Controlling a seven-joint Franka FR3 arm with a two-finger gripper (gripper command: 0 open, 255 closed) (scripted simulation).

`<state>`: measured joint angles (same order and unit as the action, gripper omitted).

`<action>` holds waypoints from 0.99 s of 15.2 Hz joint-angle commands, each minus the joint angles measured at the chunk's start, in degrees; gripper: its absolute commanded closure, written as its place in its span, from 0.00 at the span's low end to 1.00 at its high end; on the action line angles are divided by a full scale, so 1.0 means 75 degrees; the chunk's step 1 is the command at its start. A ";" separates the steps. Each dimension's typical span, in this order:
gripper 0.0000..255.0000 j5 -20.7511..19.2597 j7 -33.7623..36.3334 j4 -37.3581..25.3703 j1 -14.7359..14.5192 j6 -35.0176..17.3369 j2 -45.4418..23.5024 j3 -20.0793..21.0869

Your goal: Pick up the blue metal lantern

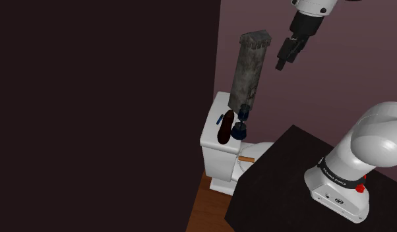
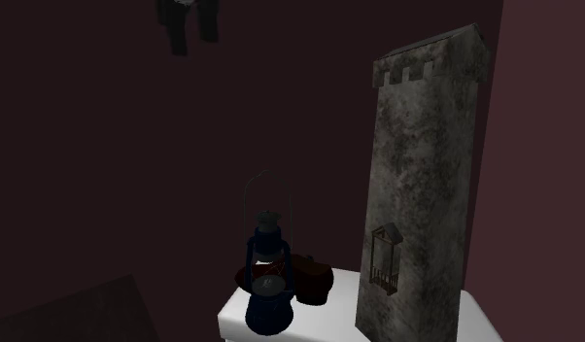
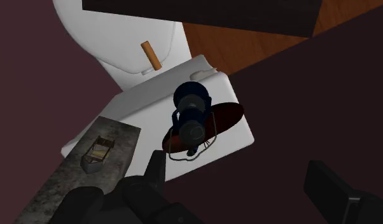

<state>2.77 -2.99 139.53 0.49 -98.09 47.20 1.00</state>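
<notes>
A dark blue lantern [image 1: 239,126] with a thin wire handle stands upright on the white toilet tank lid [image 1: 213,129]. The second exterior view has the lantern [image 2: 266,282] at the lid's near corner. My black gripper [image 1: 281,64] hangs high above the tank, up and to the shoulder view's right of the lantern, well apart from it. Seen from the wrist, the lantern [image 3: 191,112] lies far below, ahead of my gripper [image 3: 241,181]. The fingers [image 3: 153,170] stand wide apart and open, with nothing between them.
A tall grey stone tower [image 2: 417,194] stands on the lid close beside the lantern, and a dark brown object [image 2: 310,280] lies behind it. An orange stick [image 3: 150,56] rests on the toilet bowl. Purple walls close in behind and beside the toilet. My dark stand [image 1: 276,178] is nearby.
</notes>
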 commanded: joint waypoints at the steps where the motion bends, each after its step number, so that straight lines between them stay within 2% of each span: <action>1: 0.00 0.0000 0.0000 0.0000 0.0000 0.0000 0.0000 0.0000; 8: 0.00 -0.0209 -0.1653 0.1734 -0.0349 -0.2478 -0.0210 -0.0631; 15: 0.00 -0.0231 -0.3504 0.2730 -0.0863 -0.5295 -0.1534 -0.1495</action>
<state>0.93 -26.93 158.98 -5.26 -133.89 37.69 -9.13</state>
